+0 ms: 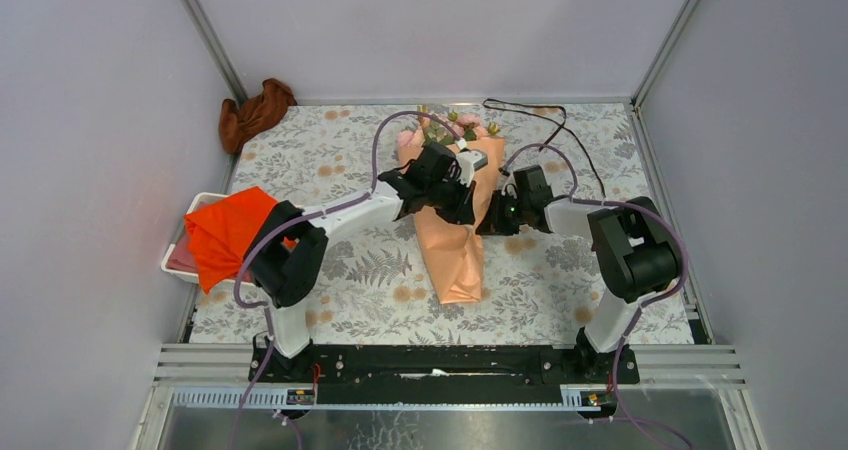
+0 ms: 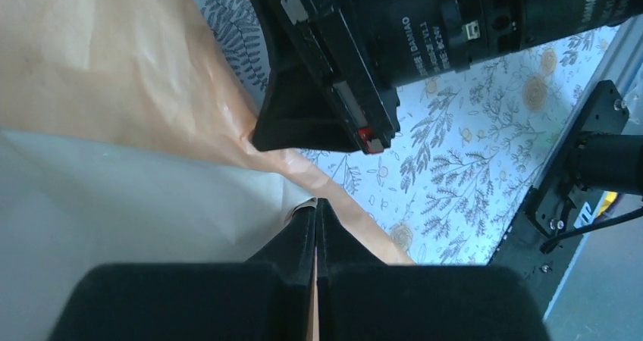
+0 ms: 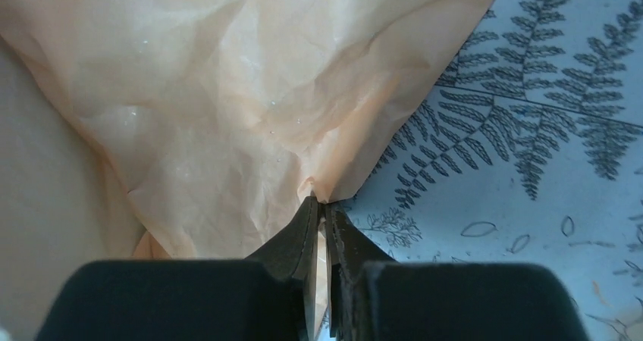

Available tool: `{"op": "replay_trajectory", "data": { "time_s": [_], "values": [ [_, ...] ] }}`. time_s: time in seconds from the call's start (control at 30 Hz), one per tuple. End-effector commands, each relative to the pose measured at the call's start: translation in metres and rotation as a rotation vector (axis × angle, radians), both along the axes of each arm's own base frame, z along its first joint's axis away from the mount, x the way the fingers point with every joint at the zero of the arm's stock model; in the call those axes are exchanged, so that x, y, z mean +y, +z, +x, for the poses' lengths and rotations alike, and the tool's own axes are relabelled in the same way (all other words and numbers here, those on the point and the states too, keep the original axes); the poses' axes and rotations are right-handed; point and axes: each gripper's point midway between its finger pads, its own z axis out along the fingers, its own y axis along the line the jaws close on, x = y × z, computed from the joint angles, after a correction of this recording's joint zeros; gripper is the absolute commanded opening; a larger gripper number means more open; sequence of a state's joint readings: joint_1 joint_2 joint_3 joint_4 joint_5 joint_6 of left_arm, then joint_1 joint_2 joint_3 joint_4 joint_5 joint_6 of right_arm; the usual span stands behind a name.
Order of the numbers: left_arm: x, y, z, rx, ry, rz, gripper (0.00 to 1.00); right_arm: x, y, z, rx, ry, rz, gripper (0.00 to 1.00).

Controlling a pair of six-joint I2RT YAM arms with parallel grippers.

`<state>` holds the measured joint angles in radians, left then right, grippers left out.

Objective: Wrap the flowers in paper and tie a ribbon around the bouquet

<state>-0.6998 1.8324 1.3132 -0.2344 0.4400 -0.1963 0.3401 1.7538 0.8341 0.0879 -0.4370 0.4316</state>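
Left gripper [image 2: 316, 206]: fingers pressed together. A sliver of peach shows in the seam, so I read it as pinching the edge of the paper [image 3: 227, 91]. In this wrist view the sheet spreads away ahead of the tips and to their left. The right arm's black wrist body sits just beyond the tips, close above the paper.

Right gripper [image 3: 320, 203]: fingers nearly closed and nipping a fold of the same sheet. The paper puckers right at the tips and fans out from them, creased, ahead and to the left. Fern-print table [image 1: 350, 160] lies bare to the right of the tips.

From overhead, the bouquet [image 1: 458, 260] lies lengthwise between the two grippers, which meet at its middle from either side. The narrow end of the cone points toward the arm bases. The flowers [image 1: 452, 126] stick out of the wide end, beyond both grippers on the far side.

The ribbon [image 1: 520, 105] lies loose on the table past the right gripper, toward the far right corner. I see nothing touching it.

Well off behind the left arm's elbow there is an orange cloth [image 1: 225, 232] in a white bin [image 1: 172, 260]. A brown cloth [image 1: 255, 112] is bunched in the far left corner.
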Motion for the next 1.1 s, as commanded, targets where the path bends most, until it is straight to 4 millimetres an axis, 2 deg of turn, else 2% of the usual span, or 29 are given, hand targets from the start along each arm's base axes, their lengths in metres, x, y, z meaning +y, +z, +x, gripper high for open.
{"op": "replay_trajectory", "data": {
  "time_s": [0.0,0.1,0.23,0.37,0.43,0.67,0.73,0.9,0.97,1.07],
  "values": [
    [-0.010,-0.025,0.010,-0.016,-0.015,0.034,0.00,0.020,0.017,0.016,-0.049,0.025,0.094,0.08],
    [-0.021,-0.046,0.007,-0.013,-0.038,0.055,0.00,0.025,0.028,0.017,-0.052,0.017,0.135,0.08],
    [-0.022,-0.071,0.015,-0.051,-0.028,0.103,0.00,0.005,0.044,0.026,-0.087,-0.075,0.074,0.17],
    [-0.013,-0.076,0.025,-0.150,-0.017,0.128,0.00,-0.020,0.068,0.035,-0.161,-0.144,0.030,0.29],
    [-0.011,-0.078,0.025,-0.175,-0.030,0.135,0.00,-0.026,0.077,0.039,-0.194,-0.136,0.017,0.34],
    [-0.010,-0.082,0.017,-0.225,-0.114,0.117,0.00,0.010,0.112,0.050,-0.256,0.019,0.233,0.46],
    [-0.008,-0.083,0.018,-0.242,-0.125,0.121,0.00,0.017,0.119,0.059,-0.285,0.032,0.269,0.54],
    [-0.008,-0.090,0.016,-0.255,-0.158,0.138,0.00,0.033,0.136,0.081,-0.314,0.055,0.362,0.64],
    [-0.007,-0.093,0.014,-0.262,-0.175,0.145,0.00,0.033,0.138,0.095,-0.318,0.051,0.366,0.66],
    [-0.003,-0.094,0.014,-0.287,-0.189,0.159,0.00,0.022,0.146,0.117,-0.318,0.025,0.360,0.67]
  ]
}}
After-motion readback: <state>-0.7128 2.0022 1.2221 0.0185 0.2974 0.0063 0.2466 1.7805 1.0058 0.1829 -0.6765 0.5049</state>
